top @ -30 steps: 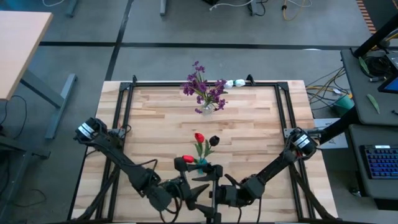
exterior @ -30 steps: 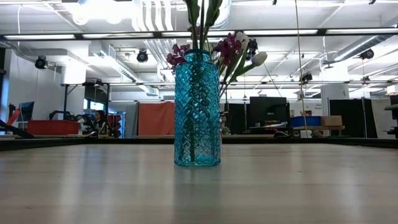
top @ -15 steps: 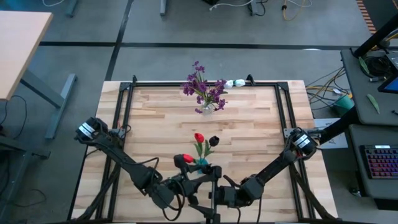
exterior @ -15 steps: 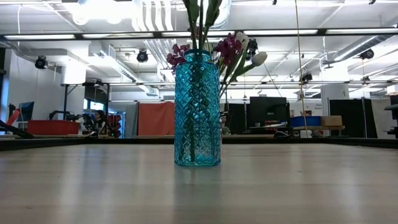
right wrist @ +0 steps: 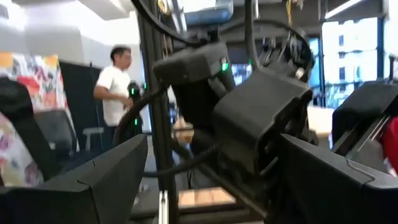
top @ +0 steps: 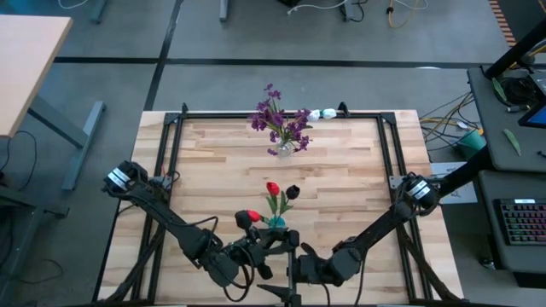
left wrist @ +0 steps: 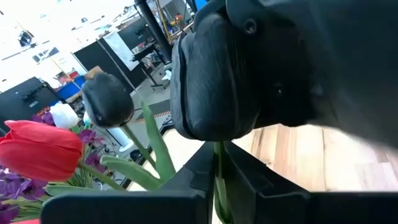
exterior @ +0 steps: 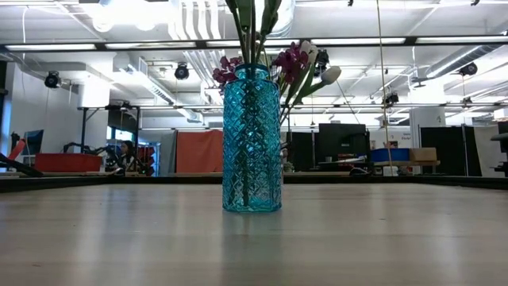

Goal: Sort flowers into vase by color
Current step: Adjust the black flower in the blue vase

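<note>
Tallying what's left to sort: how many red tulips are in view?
2. One red tulip stands near the table's middle beside a near-black bloom. The other red tulip leans out of the teal vase by the left gripper. More may be hidden among the purple flowers.

Wooden table (top: 341, 170), light planks, black frame (top: 281, 113) around edge. Second pale desk (top: 21, 60) at ten o'clock, off main table. Keyboard (top: 520, 223) at three o'clock on dark side bench. Cables (top: 444, 115) on grey floor at two o'clock. Right wrist view: person (right wrist: 115, 84) in white shirt standing in room beyond. Low view: monitors (exterior: 341, 143) and orange panel (exterior: 198, 151) in background, strip lights (exterior: 143, 16) overhead.
</note>
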You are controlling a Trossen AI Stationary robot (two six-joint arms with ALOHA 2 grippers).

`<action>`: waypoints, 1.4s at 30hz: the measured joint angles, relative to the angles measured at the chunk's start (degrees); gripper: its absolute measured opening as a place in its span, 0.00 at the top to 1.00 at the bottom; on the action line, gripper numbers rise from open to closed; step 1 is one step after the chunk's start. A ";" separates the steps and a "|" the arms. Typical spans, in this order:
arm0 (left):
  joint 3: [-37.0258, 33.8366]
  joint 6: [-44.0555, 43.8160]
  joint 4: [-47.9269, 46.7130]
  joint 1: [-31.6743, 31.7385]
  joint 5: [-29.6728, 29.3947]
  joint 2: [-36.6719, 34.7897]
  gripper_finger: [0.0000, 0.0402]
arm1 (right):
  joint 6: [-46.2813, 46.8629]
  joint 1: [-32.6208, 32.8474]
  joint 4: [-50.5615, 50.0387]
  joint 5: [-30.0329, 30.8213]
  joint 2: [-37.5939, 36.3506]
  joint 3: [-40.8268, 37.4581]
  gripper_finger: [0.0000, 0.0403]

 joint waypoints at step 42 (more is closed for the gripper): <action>-0.02 -3.64 -1.86 -1.89 -0.01 -0.96 0.66 | 21.69 2.09 -43.13 -6.46 -15.47 -0.02 0.14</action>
